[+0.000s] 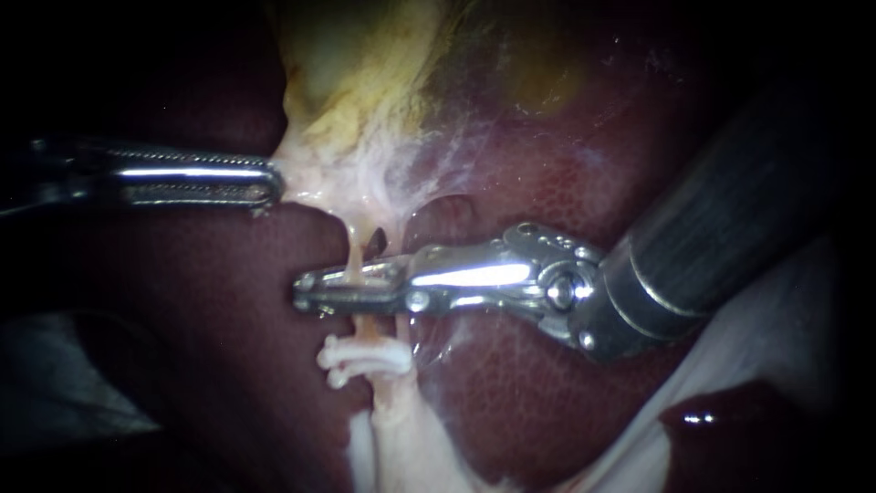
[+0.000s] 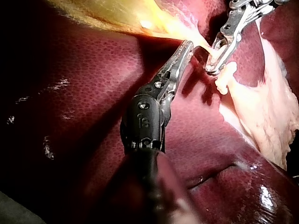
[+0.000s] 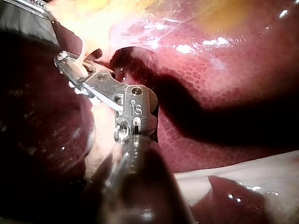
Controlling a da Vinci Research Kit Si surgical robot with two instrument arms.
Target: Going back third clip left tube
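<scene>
Endoscope view: my right instrument (image 1: 307,292), silver jaws narrowly parted, straddles the pale left tube (image 1: 352,254) just above its white clips (image 1: 365,358); my left instrument (image 1: 272,187) grips whitish tissue (image 1: 319,173).

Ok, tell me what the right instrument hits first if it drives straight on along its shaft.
The tube: the right instrument straddles it, so pushing on would press the tube deeper between its tips. Beyond lies dark liver, probably further back, though depth is unclear.
</scene>
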